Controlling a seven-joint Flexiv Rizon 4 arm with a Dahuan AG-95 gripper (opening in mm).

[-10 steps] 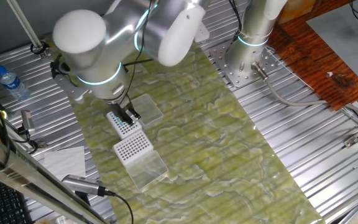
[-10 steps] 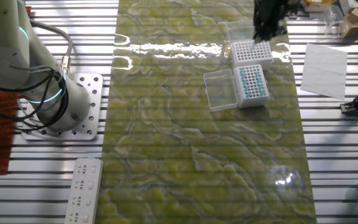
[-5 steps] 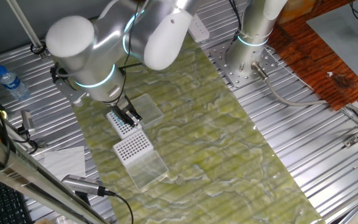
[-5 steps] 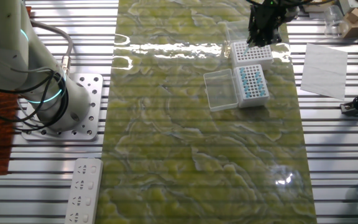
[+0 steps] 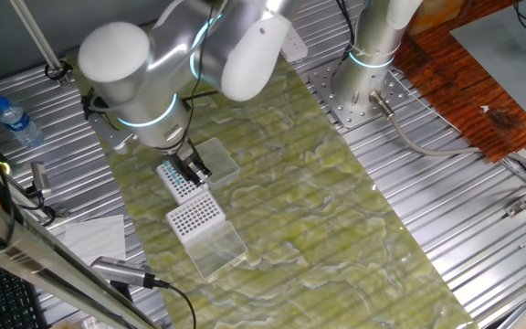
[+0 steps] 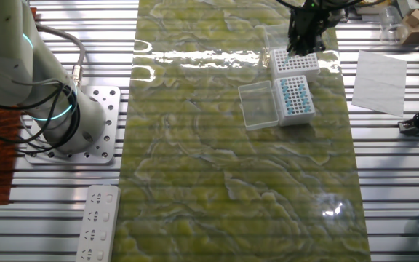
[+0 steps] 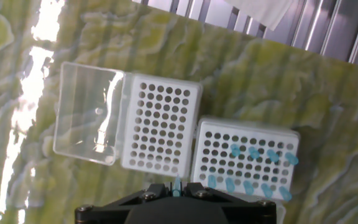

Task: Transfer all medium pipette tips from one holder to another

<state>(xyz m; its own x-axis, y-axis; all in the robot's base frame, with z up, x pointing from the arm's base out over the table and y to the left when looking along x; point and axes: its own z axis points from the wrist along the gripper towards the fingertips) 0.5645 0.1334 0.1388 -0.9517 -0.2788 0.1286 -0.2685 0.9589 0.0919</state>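
Two white holders sit side by side on the green mat. One holder (image 7: 247,163) carries the medium pipette tips (image 7: 263,155), seen as blue dots; it also shows in the fixed views (image 5: 178,182) (image 6: 295,98). The other holder (image 7: 160,130) (image 5: 195,217) (image 6: 295,62) has only empty holes, with its clear lid (image 7: 89,112) open beside it. My gripper (image 7: 177,186) (image 5: 193,170) (image 6: 302,45) is shut on one blue pipette tip (image 7: 177,185). It hovers above the holders, near the empty holder's edge.
A second clear lid (image 6: 259,104) lies open beside the holder with tips. A sheet of paper (image 6: 378,81) lies on the ribbed table nearby. A water bottle (image 5: 16,122), a power strip (image 6: 98,222) and the arm's base (image 6: 71,124) stand off the mat.
My gripper, still holding the blue tip, has shifted slightly sideways over the holders, from beyond the empty holder toward it. The holders have not moved.
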